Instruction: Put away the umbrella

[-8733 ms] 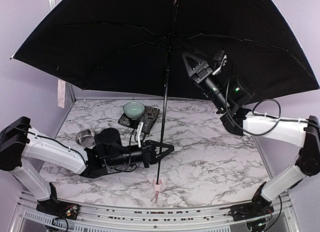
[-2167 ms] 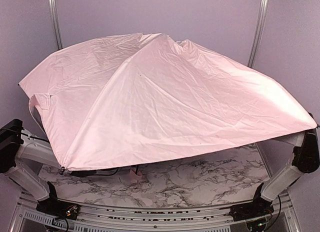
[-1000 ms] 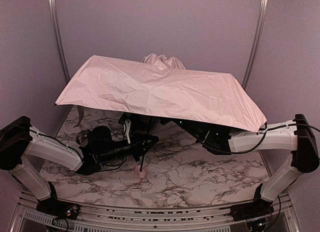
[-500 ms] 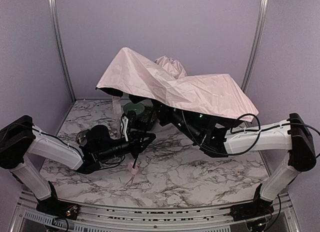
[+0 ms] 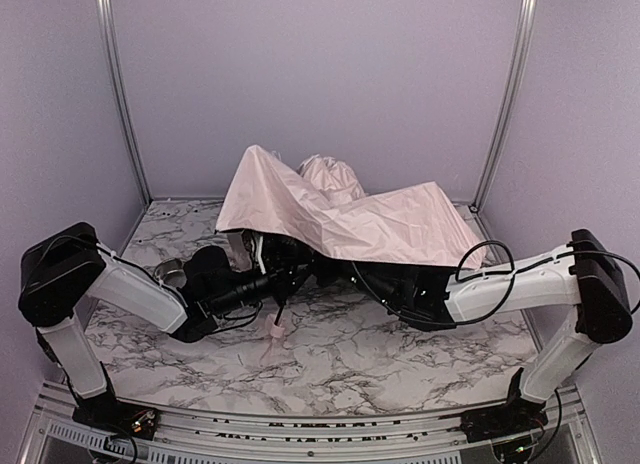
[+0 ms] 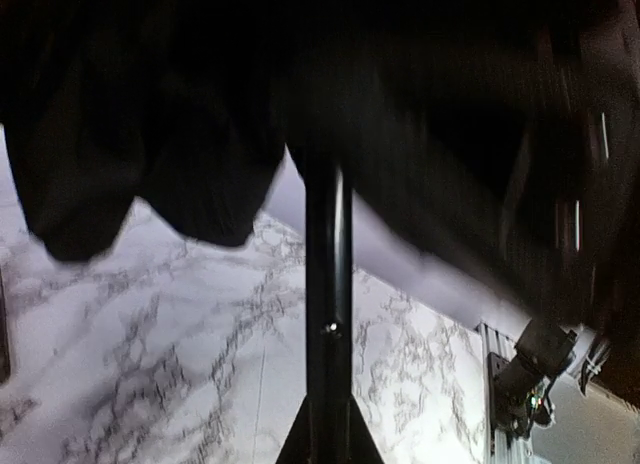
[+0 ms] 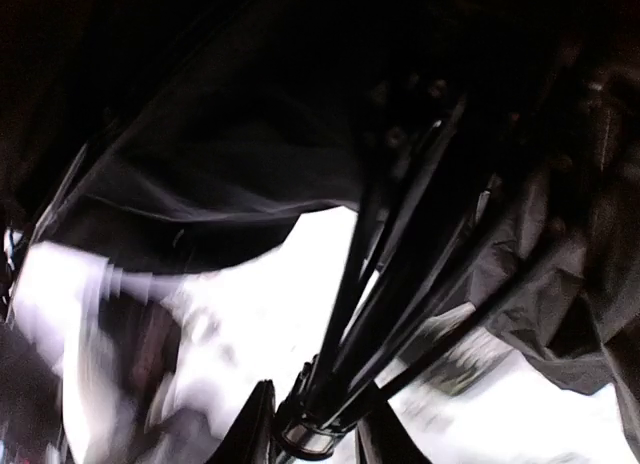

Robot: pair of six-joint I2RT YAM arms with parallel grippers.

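Note:
The umbrella's pale pink fabric (image 5: 380,219) lies half collapsed over the back middle of the table, its black lining facing down. My left gripper (image 5: 284,284) is shut on the thin black shaft (image 6: 328,284), a little above the small pink handle (image 5: 274,331), which hangs above the marble. In the left wrist view the shaft runs up between my left gripper's (image 6: 328,449) closed fingers. My right gripper (image 7: 315,434) is partly open around the black runner and ribs (image 7: 400,274) under the lining. In the top view the fabric hides it and only the right arm (image 5: 510,279) shows.
A small steel bowl (image 5: 170,276) stands on the marble table (image 5: 400,354) behind my left arm. Purple walls and metal posts (image 5: 122,94) enclose the table. The fabric covers the back centre.
The canopy has gone from fully open to collapsed and has sunk low over my right arm. The shaft has tilted and my left arm has drawn back with it.

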